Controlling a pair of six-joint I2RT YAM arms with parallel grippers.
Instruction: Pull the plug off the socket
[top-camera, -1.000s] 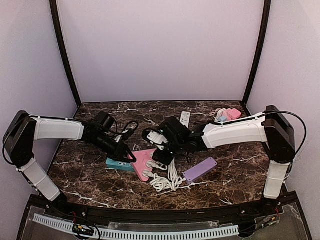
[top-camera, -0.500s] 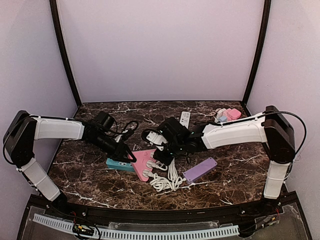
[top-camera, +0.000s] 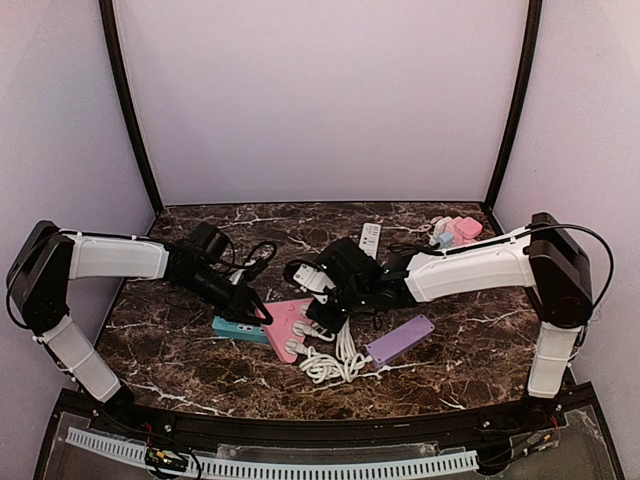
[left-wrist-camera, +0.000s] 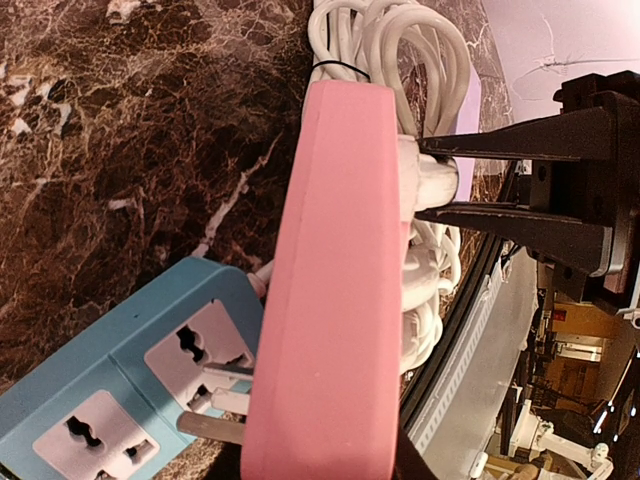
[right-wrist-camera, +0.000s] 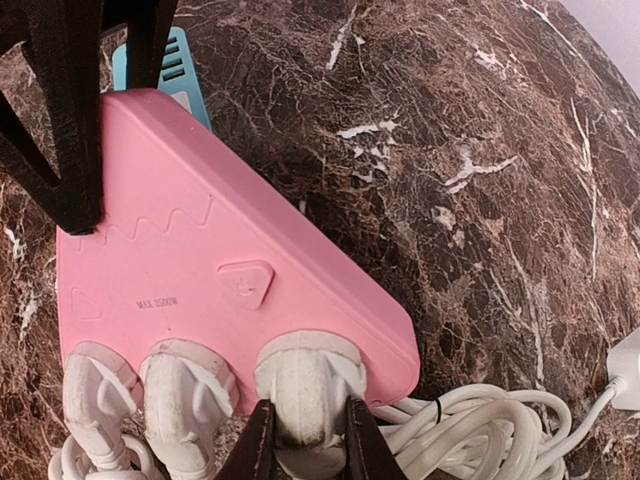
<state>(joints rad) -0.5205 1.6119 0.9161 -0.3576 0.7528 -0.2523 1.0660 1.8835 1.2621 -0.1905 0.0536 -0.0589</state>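
The pink socket (top-camera: 285, 322) is held tilted above the counter (top-camera: 200, 370), in the middle and a bit to the left. Three white plugs sit in a row along its right edge.

The right tool (right-wrist-camera: 305, 418) has its two fingers squeezed shut on the sides of one plug (right-wrist-camera: 300, 380) — the end one in the row, next to the socket's corner. That plug pokes straight out of the broad pink face. Its long way points back at the right tool, so tool and plug are lined up.

The pull should go along that same line, to the right and away from the pink face. A pull to the side could bend the pins or drag the whole socket.

The left tool (top-camera: 256, 312) is on the other side, at the far-left corner. It looks closed on the pink socket to hold it in place. So the right arm pulls — the left arm holds.

The white cable (top-camera: 335, 362) is bunched up just beside the plug and may tug a little.
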